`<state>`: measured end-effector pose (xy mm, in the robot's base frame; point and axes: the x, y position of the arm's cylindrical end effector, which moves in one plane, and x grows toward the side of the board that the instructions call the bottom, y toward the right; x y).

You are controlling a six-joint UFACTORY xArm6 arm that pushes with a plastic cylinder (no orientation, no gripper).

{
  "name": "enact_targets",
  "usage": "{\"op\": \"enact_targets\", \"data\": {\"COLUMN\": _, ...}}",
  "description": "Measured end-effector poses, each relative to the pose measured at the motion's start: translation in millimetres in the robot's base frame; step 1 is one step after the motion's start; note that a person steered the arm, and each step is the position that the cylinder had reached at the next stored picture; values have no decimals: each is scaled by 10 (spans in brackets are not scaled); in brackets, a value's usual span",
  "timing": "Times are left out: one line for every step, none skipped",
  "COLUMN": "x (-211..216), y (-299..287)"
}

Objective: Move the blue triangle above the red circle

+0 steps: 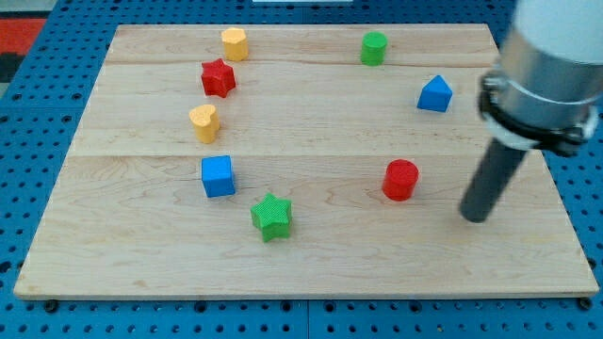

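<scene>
The blue triangle (434, 94) sits on the wooden board toward the view's upper right. The red circle (400, 179) sits below it and slightly to the left, right of the board's centre. My tip (476, 217) rests on the board to the right of the red circle and a little lower, well below the blue triangle. It touches neither block.
A green circle (374, 47) is at the top. A yellow hexagon-like block (235, 43), a red star (218, 77), a yellow heart (204, 122) and a blue cube (218, 176) stand at the left. A green star (272, 217) is at the lower centre. The board's right edge (556, 188) is close to my tip.
</scene>
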<state>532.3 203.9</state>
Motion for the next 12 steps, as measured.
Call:
{"op": "enact_targets", "data": {"x": -399, "y": 157}}
{"op": "enact_targets", "data": {"x": -907, "y": 206}}
{"op": "enact_targets", "data": {"x": -1383, "y": 350}}
{"op": "enact_targets", "data": {"x": -1792, "y": 349}}
{"op": "enact_targets", "data": {"x": -2039, "y": 349}}
{"op": "enact_targets", "data": {"x": -2016, "y": -133}}
{"op": "enact_targets", "data": {"x": -1882, "y": -288}}
{"op": "enact_targets", "data": {"x": -1695, "y": -390}}
{"op": "enact_targets", "data": {"x": -2009, "y": -602}}
{"op": "enact_targets", "data": {"x": -2047, "y": -901}}
{"op": "enact_targets", "data": {"x": -2006, "y": -1163}}
{"op": "enact_targets", "data": {"x": -1923, "y": -812}}
